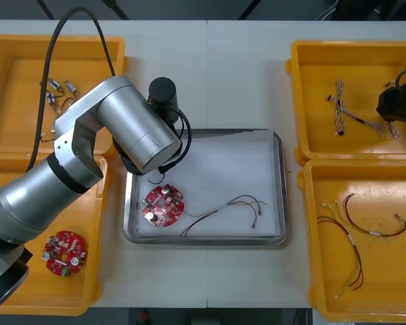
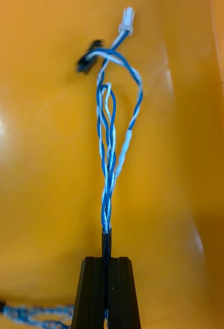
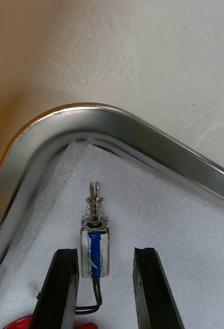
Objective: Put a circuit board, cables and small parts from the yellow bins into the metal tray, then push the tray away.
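Two grippers noted | left gripper [image 3: 106, 251] had fingers apart astride small metal part [image 3: 95, 241], metal tray [image 3: 143, 128] 10 o'clock corner | right gripper [image 2: 107, 259] was clamped on blue-white cable [image 2: 108, 154], 2 o'clock yellow bin [image 2: 40, 180]

Light table [image 1: 243, 68] with metal tray [image 1: 281, 189] between yellow bins [image 1: 306, 223] (two each side)

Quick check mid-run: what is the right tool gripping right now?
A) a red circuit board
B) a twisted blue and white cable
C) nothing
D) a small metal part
B: in the right wrist view the right tool is shut on the twisted blue and white cable, with the yellow bin behind it. The left tool stands open around a small metal part in the metal tray.
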Robot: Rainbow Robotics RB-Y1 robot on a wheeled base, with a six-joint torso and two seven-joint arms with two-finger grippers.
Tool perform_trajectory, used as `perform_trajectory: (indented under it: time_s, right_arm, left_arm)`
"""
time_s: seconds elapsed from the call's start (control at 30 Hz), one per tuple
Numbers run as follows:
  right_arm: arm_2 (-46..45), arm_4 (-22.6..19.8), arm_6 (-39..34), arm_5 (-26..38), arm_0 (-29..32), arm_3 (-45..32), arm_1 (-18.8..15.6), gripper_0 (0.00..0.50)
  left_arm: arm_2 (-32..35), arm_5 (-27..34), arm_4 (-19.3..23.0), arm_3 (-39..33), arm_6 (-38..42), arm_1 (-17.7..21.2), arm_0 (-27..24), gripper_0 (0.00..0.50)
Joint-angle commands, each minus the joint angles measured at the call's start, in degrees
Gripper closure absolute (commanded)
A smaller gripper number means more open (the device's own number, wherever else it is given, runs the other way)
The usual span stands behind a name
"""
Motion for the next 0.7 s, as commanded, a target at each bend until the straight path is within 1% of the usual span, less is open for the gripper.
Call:
perform_trajectory:
  time_s: [0.03,0.1,0.17,0.3,0.33,0.47,0.67,0.7]
  right_arm:
    - [-4.5,0.8,5.9,5.5,0.7,-6.0,-4.9,0.500]
    - [-6.3,1.5,8.6,9.3,0.7,-9.0,-6.1,0.500]
    - [-7.7,1.7,10.2,12.0,0.7,-11.0,-6.9,0.500]
    - [-11.1,2.3,13.5,18.1,0.7,-15.4,-8.2,0.500]
    - [-11.6,2.4,13.9,18.8,0.7,-15.8,-8.2,0.500]
    - [-14.7,2.7,15.5,24.2,0.7,-19.5,-8.4,0.500]
    - [-16.7,2.4,15.9,31.3,0.7,-26.3,-8.9,0.500]
    - [-17.0,2.2,15.9,32.8,0.7,-27.7,-8.9,0.500]
  left_arm:
    - [-1.0,-0.5,1.0,-0.4,2.5,-0.8,0.1,0.136]
    - [-1.0,-0.2,2.2,-0.4,2.7,-0.4,-0.6,0.089]
    - [-1.0,0.3,3.4,-0.7,2.8,0.0,-1.4,0.066]
    - [-1.0,3.5,6.8,-2.2,2.9,1.3,-4.0,0.008]
    - [-0.9,3.9,7.3,-2.6,3.0,1.5,-4.3,0.001]
    - [1.3,6.8,12.5,-5.5,3.2,4.0,-6.2,0.000]
    - [5.8,9.9,21.3,-9.3,3.2,7.9,-8.5,0.000]
    - [6.8,10.1,23.3,-9.8,3.1,8.7,-8.9,0.000]
